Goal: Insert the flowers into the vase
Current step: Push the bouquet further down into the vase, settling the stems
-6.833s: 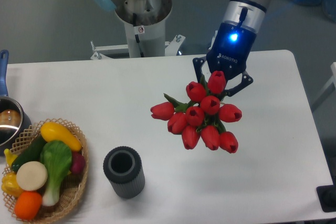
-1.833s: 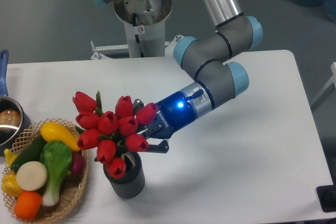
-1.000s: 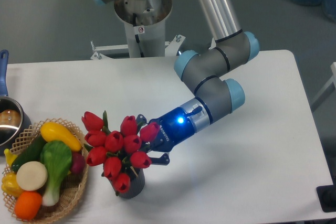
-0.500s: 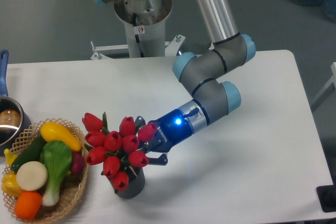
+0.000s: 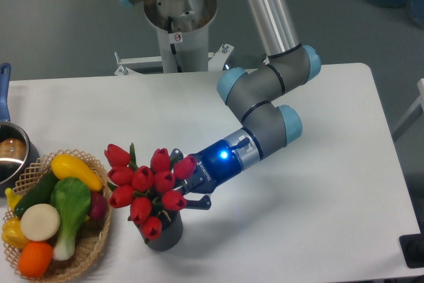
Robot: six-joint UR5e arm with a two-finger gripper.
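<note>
You saw the bunch of red closed tulip heads with green leaves [image 5: 147,182] at the lower left of centre, leaning left over the small dark grey ribbed cylindrical vase [image 5: 167,234]. The vase stood upright below, its mouth hidden by the blooms.

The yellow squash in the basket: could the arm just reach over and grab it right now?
Probably not yet. The gripper seems shut on the tulips over the vase. The squash itself lies uncovered atop the basket.

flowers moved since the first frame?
Yes. The flowers went from mid-table left and toward the camera, now over the vase beside the wicker basket, tool beside them.
</note>
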